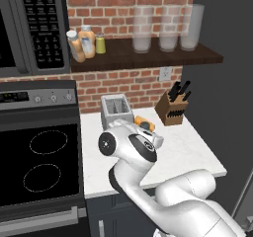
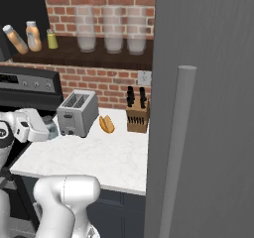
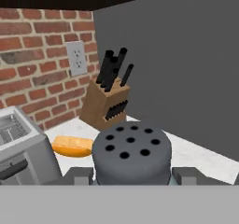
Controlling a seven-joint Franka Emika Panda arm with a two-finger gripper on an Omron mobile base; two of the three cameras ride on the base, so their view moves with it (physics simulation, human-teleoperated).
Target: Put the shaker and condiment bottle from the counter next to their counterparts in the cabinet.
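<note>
Jaws pinching shaker (image 3: 131, 155) btwn fingertips (image 3: 77, 175), grey cap up, nr toaster (image 3: 21, 150).

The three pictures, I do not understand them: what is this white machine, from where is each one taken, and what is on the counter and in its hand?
The white machine is a robot arm in a simulated kitchen. Two pictures come from cameras behind the arm, one to its left and one to its right. The third camera sits on the hand itself.

On the counter stand a toaster, a knife block and a yellowish food item. On the shelf above are a slim orange bottle, which leans, a wider orange bottle, a yellow-green shaker and three tall glasses.

The end effector appears shut on the grey-capped shaker: in the hand picture, its holed cap sits between the two fingers. So the bottle is already on the shelf, and the shaker is not there yet.
</note>
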